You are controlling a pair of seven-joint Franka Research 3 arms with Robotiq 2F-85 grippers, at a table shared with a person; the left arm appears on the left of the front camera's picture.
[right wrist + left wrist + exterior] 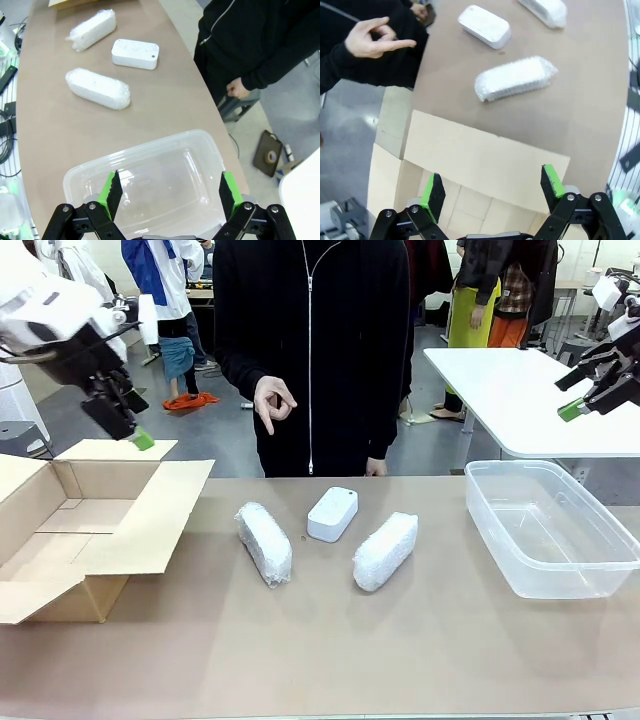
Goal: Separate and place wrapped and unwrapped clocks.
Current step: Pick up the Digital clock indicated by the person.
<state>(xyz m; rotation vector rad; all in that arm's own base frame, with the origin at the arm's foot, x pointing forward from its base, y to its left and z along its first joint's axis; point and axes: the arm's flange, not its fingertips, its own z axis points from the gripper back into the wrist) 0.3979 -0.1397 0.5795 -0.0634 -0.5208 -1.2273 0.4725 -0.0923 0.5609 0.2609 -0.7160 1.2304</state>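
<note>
**A:** Where is everything?

**B:** On the table point(320, 660), an open cardboard box point(140, 520) sits at the robot's left and a clear plastic tub point(575, 580) at its right. Between them lie two bubble-wrapped bundles point(264, 543) point(385, 551), with the bare white clock point(332, 514) just behind.

**A:** And the grippers?

**B:** The left gripper point(492, 186) hangs over the box and the right gripper point(167, 192) over the tub. Both have their fingers spread wide and hold nothing. I'd come straight down and pinch a bundle across its narrow middle, because the wrap looks soft and slippery.
</note>
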